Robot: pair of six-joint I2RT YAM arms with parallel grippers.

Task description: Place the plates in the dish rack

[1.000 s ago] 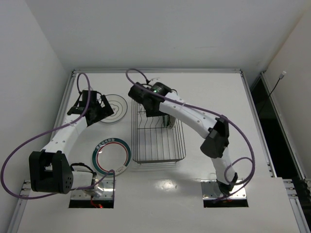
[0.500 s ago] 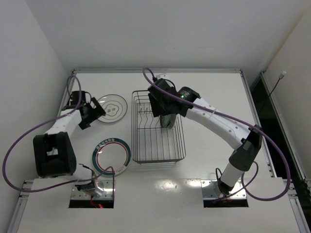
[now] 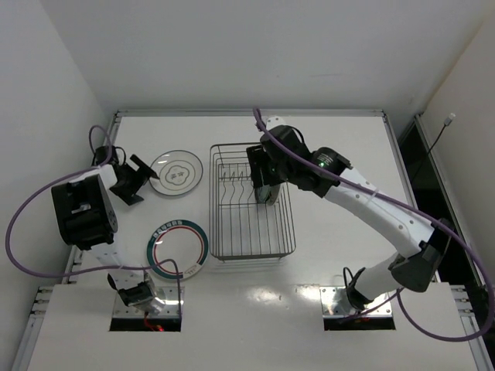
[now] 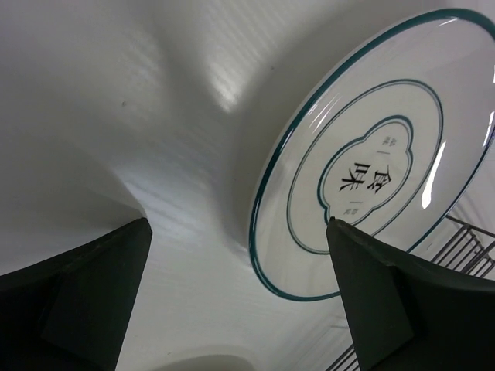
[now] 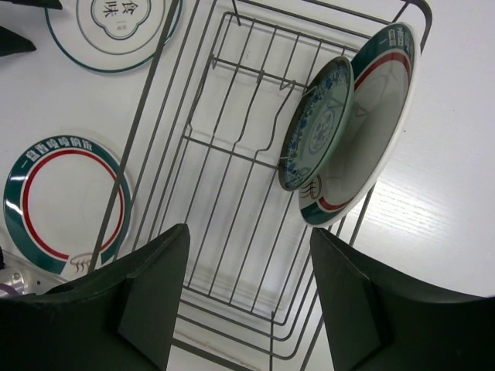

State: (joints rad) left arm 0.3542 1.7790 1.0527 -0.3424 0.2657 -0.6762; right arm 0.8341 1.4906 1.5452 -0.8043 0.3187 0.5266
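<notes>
Nearest, a red-ringed plate (image 3: 178, 248) is lying flat, down-left of the right gripper (image 5: 249, 232). That gripper is hovering part-open and empty, having swung rightward over the dish rack (image 3: 214, 209). Beneath it the teal plate (image 5: 317, 124) and second red-ringed plate (image 5: 371, 116) are standing on edge. Farther off, the left gripper (image 4: 238, 232) is spread wide and empty, withdrawn beside the black-ringed plate (image 3: 177, 171).

Left gripper (image 4: 238, 232) spread wide, right gripper (image 5: 249, 232) parted, both empty

Glossy glazed plates (image 4: 371, 170), grey metal wire dish rack (image 3: 251, 224), smooth white table (image 3: 340, 147)
</notes>
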